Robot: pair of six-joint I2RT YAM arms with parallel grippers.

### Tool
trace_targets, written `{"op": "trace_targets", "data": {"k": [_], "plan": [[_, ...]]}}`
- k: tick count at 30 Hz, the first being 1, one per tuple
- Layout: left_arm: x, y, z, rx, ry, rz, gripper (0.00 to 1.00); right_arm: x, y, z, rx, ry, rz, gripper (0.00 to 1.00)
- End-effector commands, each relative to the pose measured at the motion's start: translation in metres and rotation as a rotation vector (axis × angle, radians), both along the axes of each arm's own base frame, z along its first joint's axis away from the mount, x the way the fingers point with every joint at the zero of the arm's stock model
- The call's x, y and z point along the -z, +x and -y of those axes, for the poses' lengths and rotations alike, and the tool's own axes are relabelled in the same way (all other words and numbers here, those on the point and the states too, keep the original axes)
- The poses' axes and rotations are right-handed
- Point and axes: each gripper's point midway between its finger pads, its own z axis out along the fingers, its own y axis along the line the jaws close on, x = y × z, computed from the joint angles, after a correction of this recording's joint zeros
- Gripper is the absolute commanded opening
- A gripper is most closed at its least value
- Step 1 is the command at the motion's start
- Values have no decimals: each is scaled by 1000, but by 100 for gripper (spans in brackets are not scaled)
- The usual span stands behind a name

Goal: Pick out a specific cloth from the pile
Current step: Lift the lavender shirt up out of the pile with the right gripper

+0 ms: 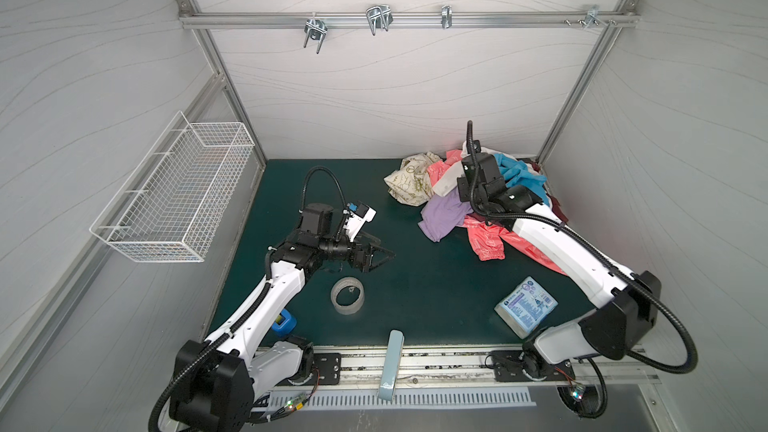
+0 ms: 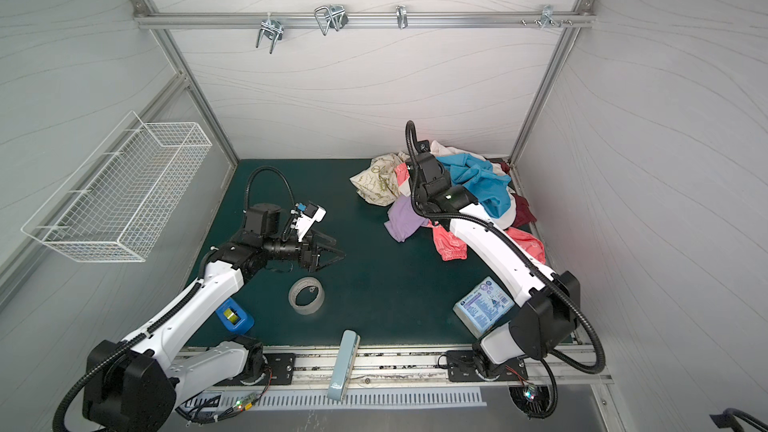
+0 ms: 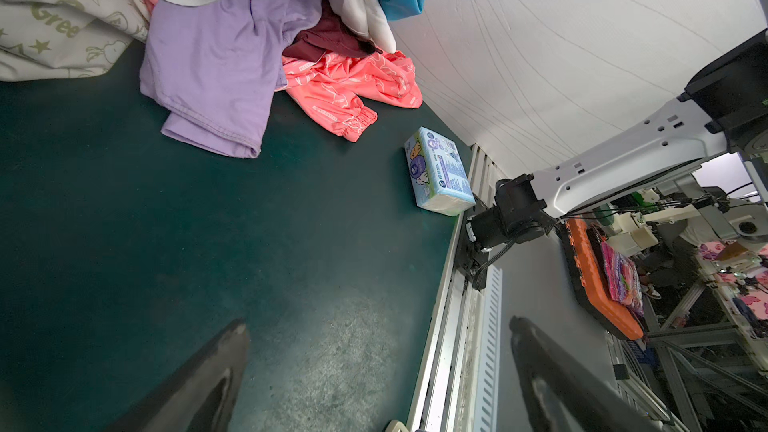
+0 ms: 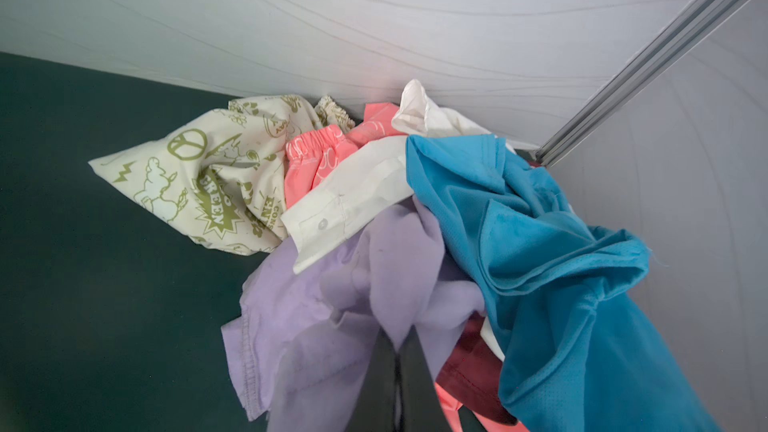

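The cloth (image 4: pixel 316 317) is a plain lavender garment at the near-left side of the pile (image 1: pixel 519 176), partly under a white shirt (image 4: pixel 353 193) and a bright blue garment (image 4: pixel 540 243). My right gripper (image 4: pixel 399 338) is shut on a fold of the cloth, and lavender fabric bulges out just past the closed fingertips. In both top views the right wrist hides those fingers, and the cloth (image 1: pixel 442 216) (image 2: pixel 403 218) spreads out to its left. My left gripper (image 1: pixel 384 248) (image 3: pixel 378 326) stands open and empty over bare mat, left of the pile. The cloth (image 3: pixel 216 64) also shows in the left wrist view.
A clear tape roll (image 1: pixel 348 296) lies on the green mat near the left gripper. A blue tissue pack (image 1: pixel 525 307) sits by the right arm. A blue tape dispenser (image 2: pixel 235 315) and a pale blue bar (image 1: pixel 390 363) are at the front edge. A wire basket (image 1: pixel 174 193) hangs on the left wall.
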Motion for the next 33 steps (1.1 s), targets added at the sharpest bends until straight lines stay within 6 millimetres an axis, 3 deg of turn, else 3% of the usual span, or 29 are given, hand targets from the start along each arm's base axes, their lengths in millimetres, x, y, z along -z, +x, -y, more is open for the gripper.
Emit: {"op": "trace_targets", "data": {"k": [1, 21, 33], "plan": [[-18, 0, 2, 16, -10, 77, 99, -58, -9, 7, 5, 9, 135, 0], [-18, -1, 3, 18, -2, 86, 99, -150, -28, -5, -41, 45, 347, 0], [-19, -5, 5, 21, 6, 98, 99, -206, -59, -27, -108, 46, 479, 0]]}}
